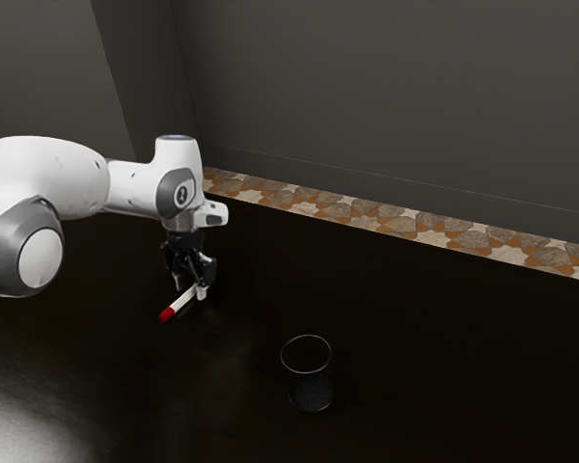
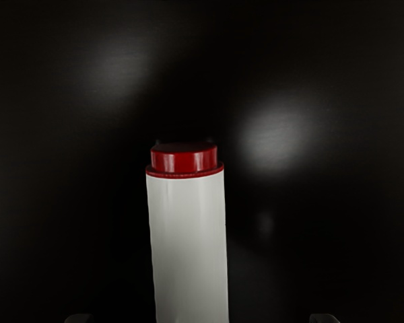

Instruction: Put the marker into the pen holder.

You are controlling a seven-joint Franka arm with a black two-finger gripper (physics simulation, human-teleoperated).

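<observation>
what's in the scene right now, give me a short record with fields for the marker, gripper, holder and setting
object: marker, white barrel, red end
gripper: black two-finger gripper, open, low at the marker
grip: none, fingers stand apart with gaps beside the barrel
target: dark cylindrical pen holder, upright, toward the exterior view's right from the gripper
marker in holder: no
surface: dark glossy table
background: grey wall, patterned brown and cream strip along its foot

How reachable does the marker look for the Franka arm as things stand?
Very likely reachable: the open gripper is already down at the marker, its fingers to either side of the white barrel. I see nothing blocking them, and the mesh pen holder stands well apart.
</observation>
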